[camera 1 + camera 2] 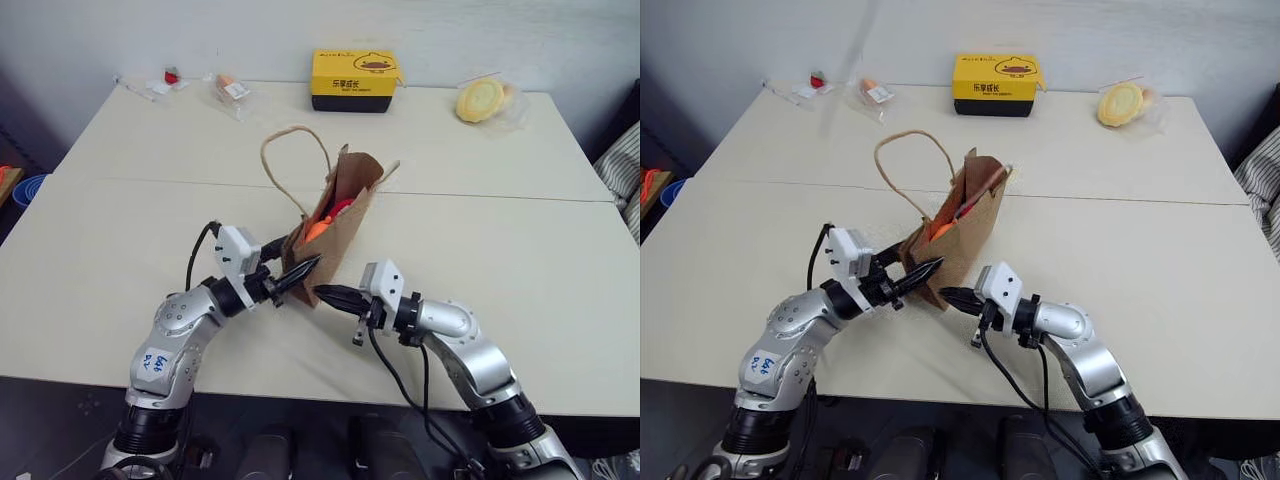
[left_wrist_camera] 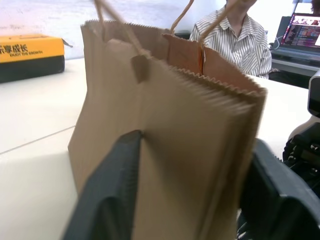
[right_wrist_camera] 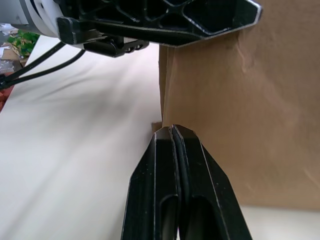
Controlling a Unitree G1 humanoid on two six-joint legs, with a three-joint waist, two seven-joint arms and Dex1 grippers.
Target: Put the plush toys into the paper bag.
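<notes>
The brown kraft paper bag point(image 1: 338, 228), orange and red plush toys point(image 1: 325, 219) already inside, stands between both arms. The left end effector point(image 1: 297, 274) straddles its near edge; the right end effector point(image 1: 328, 294), closed and empty, sits beside its base. Squeezing gently should avoid tipping the bag.

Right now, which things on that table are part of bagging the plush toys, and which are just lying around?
Part of the job:
- paper bag, standing on the table
- orange plush toy and red plush toy, inside the bag
- left gripper, jaws either side of the bag
- right gripper, shut beside the bag

Lying about:
- yellow-and-black box
- wrapped pale yellow round item
- small wrapped items, far left corner
</notes>
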